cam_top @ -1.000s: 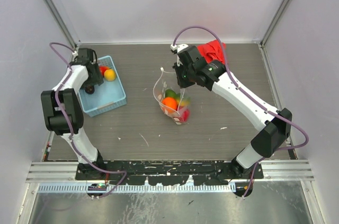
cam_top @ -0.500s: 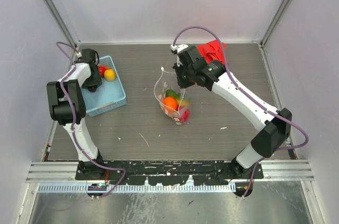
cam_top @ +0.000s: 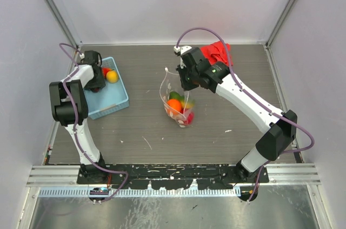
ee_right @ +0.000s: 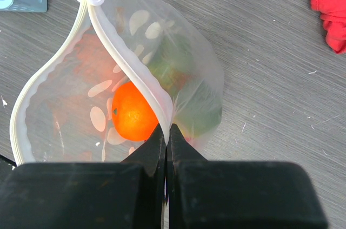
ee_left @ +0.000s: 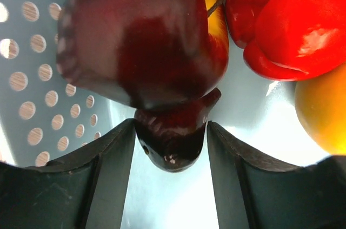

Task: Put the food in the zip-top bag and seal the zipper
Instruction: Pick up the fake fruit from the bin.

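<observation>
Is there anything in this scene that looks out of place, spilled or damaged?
Nothing is spilled or damaged. A crumpled red cloth lies at the far edge of the table, and a few white scraps dot its surface. The fruits sit inside the bag or the blue basket.

The bag [ee_right: 135,23] is clear with white dots, basket [cam_top: 113,99] light blue, fruit [ee_left: 140,39] of mixed colours.
</observation>
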`<state>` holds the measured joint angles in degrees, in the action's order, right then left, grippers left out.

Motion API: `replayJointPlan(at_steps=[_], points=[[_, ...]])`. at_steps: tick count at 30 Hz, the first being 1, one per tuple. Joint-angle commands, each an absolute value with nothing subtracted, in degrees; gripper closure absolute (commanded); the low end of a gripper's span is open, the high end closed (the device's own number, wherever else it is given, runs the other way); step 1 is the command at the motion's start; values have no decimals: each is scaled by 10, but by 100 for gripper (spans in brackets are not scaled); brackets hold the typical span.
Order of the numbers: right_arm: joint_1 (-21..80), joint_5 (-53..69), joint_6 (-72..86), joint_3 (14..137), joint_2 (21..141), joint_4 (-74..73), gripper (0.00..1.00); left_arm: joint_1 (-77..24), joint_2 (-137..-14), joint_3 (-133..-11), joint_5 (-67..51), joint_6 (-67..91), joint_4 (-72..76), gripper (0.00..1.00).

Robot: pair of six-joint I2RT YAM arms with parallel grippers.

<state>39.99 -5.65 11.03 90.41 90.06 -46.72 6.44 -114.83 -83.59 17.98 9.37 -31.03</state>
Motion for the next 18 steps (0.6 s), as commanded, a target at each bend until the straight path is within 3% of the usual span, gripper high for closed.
replayJointPlan(at_steps=[1, 6, 11, 18], points=[[400, -57, 116, 910, 897, -447, 100, 67, -1164, -857, 170, 88, -297, 43], [399, -59, 117, 905, 895, -446, 100, 68, -1158, -852, 159, 89, -293, 47], [399, -60, 117, 904, 894, -446, 100, 68, -1134, -849, 145, 93, -295, 59], [399, -58, 118, 903, 894, -445, 100, 66, -1064, -835, 103, 118, -309, 61]])
